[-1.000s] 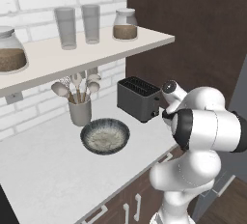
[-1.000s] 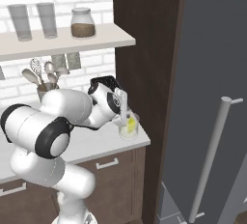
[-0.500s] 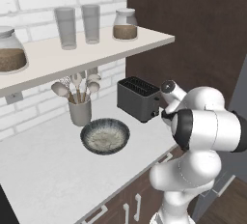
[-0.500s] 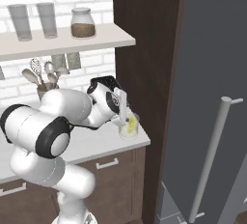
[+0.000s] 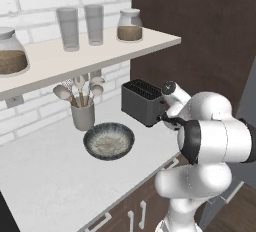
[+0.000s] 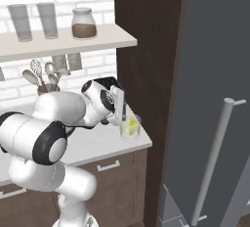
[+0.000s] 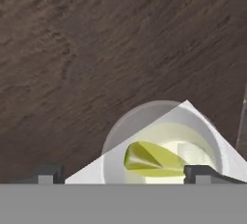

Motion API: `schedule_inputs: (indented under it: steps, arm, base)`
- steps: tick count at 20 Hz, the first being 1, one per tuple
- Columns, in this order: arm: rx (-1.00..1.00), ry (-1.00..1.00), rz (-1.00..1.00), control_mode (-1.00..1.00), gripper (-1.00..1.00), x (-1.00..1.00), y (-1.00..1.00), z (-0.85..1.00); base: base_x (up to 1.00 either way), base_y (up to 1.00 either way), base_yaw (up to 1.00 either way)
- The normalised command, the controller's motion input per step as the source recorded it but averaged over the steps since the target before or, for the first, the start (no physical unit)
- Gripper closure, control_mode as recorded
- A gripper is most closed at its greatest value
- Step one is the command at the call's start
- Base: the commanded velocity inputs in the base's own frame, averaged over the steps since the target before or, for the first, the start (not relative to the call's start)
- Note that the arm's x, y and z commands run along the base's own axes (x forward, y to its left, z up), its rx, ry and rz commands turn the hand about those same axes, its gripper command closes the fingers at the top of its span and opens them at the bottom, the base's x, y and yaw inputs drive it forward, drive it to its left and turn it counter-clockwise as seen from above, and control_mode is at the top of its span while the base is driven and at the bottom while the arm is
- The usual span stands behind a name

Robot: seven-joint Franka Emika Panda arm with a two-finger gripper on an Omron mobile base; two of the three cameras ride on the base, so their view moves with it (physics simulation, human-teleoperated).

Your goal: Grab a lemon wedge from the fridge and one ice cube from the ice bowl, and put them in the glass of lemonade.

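The glass of lemonade stands on the counter's right end, next to the dark cabinet wall. A yellow-green lemon wedge lies inside it on the pale liquid. My gripper hangs just above and left of the glass, open, with nothing between its fingers. In the hand view the wedge rests within the glass rim, and my gripper has its dark tips spread wide on either side. The ice bowl sits mid-counter, whitish and speckled inside. The fridge stands at the right with its grey door open.
A black toaster stands between the ice bowl and my arm. A grey utensil cup sits behind the bowl. The shelf above carries two tall tumblers and lidded jars. Dark wood panelling rises right behind the glass.
The jaws have spread from nearly shut to wide open over the glass, and the lemon wedge now lies in the lemonade. The arm has hardly moved.
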Motion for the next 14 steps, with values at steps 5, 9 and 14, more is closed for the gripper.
schedule_inputs:
  steps: [5, 9, 14]
  arm:
    - [0.00, 0.00, -0.01, -1.00, -1.00, -0.54, 0.16, 0.37]
    - [0.00, 0.00, -0.01, -1.00, -1.00, -0.93, 0.23, 0.30]
    - [0.01, -0.04, 0.00, -1.00, -1.00, -0.99, 0.27, 0.35]
  base:
    - [0.00, 0.00, 0.00]
    - [0.00, 0.00, 0.00]
    - [0.00, 0.00, 0.00]
